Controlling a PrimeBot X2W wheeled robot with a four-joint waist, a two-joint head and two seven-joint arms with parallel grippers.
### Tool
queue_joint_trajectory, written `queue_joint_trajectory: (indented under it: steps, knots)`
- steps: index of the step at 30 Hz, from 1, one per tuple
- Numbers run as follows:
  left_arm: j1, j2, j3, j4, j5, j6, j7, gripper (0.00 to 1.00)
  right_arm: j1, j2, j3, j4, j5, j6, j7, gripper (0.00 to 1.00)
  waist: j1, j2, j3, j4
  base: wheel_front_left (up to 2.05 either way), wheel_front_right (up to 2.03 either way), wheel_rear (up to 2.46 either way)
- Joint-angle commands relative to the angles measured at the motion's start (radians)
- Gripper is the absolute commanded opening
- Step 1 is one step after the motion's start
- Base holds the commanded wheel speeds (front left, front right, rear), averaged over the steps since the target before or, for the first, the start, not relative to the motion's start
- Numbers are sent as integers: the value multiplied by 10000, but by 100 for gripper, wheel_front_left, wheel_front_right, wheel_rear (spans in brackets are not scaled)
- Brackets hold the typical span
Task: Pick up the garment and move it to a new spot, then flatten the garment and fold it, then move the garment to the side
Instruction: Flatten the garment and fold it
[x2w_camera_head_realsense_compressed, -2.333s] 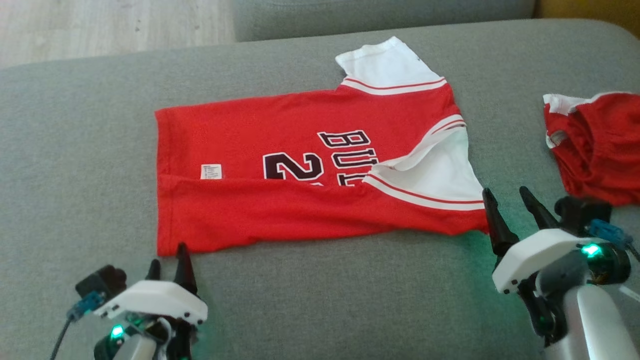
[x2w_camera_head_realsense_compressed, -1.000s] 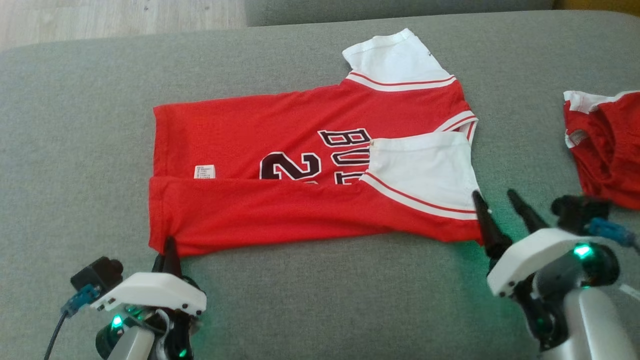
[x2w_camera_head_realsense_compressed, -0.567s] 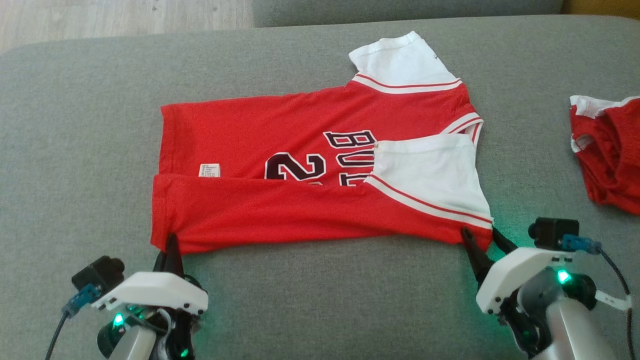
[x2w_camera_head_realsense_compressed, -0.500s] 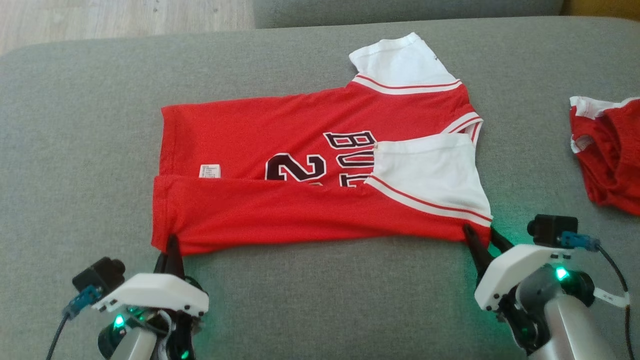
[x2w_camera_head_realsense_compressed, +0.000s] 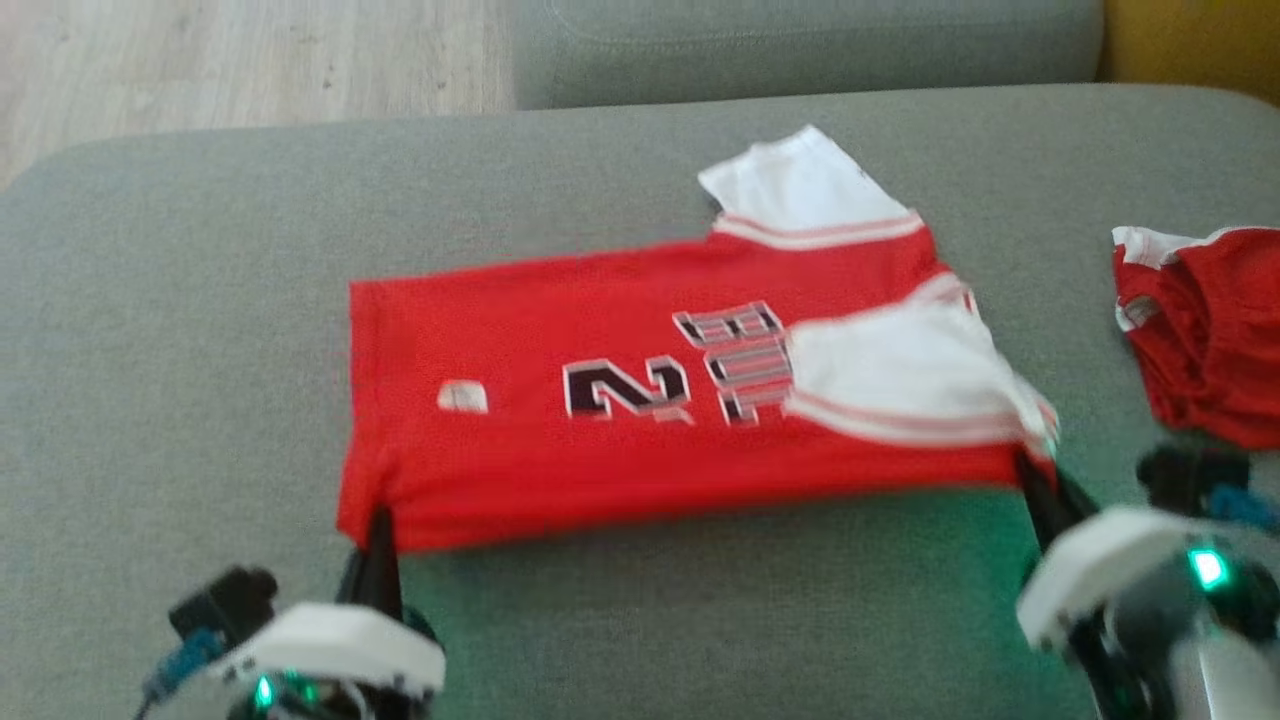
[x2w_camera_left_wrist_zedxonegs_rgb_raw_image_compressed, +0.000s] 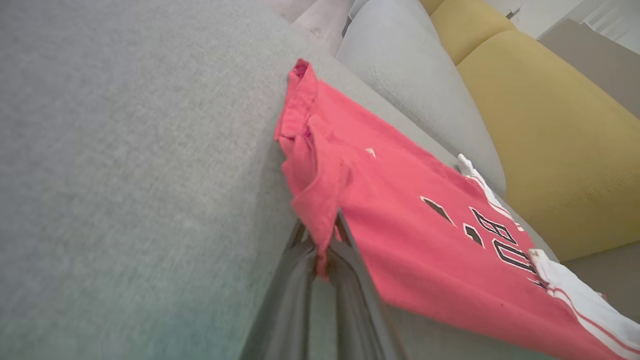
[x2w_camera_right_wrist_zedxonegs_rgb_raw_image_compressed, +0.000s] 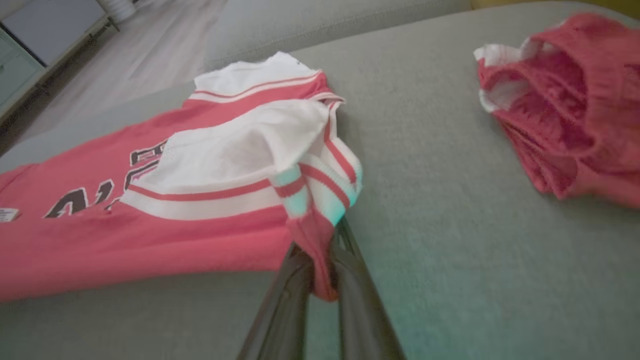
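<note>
**Q:** What just changed?

**Me:** My right gripper (x2w_camera_head_realsense_compressed: 1038, 478). A second back it is wide open beside the jersey (x2w_camera_head_realsense_compressed: 640, 430). Now its fingers pinch the near sleeve-end corner, and the right wrist view shows red cloth bunched between them.

**Q:** Left side?

**Me:** My left gripper (x2w_camera_head_realsense_compressed: 378, 525) has closed too, clamped narrow on the near hem corner. So both near corners are held now.

**Q:** Where's the jersey?

**Me:** Mid-couch (x2w_camera_head_realsense_compressed: 180, 300), hem to my left, sleeves to my right, near long edge already doubled over. That near edge looks lifted. There's shadow under it in the head view, and the left wrist view shows the hem corner up off the cushion. The head view is blurred and shifted, so the camera is moving, and I don't count that as jersey travel.

**Q:** Meaning for the task?

**Me:** Grasp phase is done, I judge. Next is probably letting go of the near edge. Until then both arms need to move evenly, or the doubled layer slips open.

**Q:** Anything else?

**Me:** A red pile (x2w_camera_head_realsense_compressed: 1200, 340) at far right, well apart from the jersey, not in play.
</note>
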Motion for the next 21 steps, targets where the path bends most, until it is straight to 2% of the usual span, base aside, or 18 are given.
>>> queue_joint_trajectory:
  steps: [1, 7, 8, 9, 10, 11, 12, 17, 21]
  knots:
    - [158, 255, 255, -379, -1, 63, 26, 0, 389, -56, 26, -636, -120, -9, 220, 0, 1, -1, -77, 28, 0, 0, 0]
    - [1370, 277, -73, -464, 64, 299, 86, 0, 2098, -56, -28, -1508, 99, -9, 926, 0, 1, -1, -165, -26, 0, 0, 0]
    - [1480, 259, -88, -427, 69, 324, 47, 0, 2237, -56, -32, -1519, 174, -9, 922, 29, 1, -1, -159, -47, 0, 0, 0]
    - [1552, 257, -107, -396, 84, 324, 12, 0, 2337, -56, -31, -1506, 232, -9, 900, 73, 1, -1, -154, -65, 0, 0, 0]
    - [1583, 283, -144, -379, 137, 312, -19, 19, 2407, -56, -19, -1493, 258, -9, 861, 100, 1, -1, -150, -75, 0, 0, 0]
    - [1593, 304, -173, -381, 182, 301, -44, 49, 2448, -56, -22, -1487, 277, -9, 808, 100, 1, -1, -141, -83, 0, 0, 0]
    - [1575, 326, -171, -414, 206, 295, -67, 100, 2469, -56, -32, -1491, 299, -9, 747, 100, 1, -1, -128, -92, 0, 0, 0]
    - [1289, 715, 4, -814, 440, 345, -135, 100, 2360, -56, -190, -1781, 234, -9, 523, 100, 1, -1, -6, -170, 0, 0, 0]
    - [597, 1457, 107, -1353, 955, 410, 84, 100, 1765, -56, -273, -2310, -87, -9, 422, 100, 1, -1, 220, -236, 0, 0, 0]
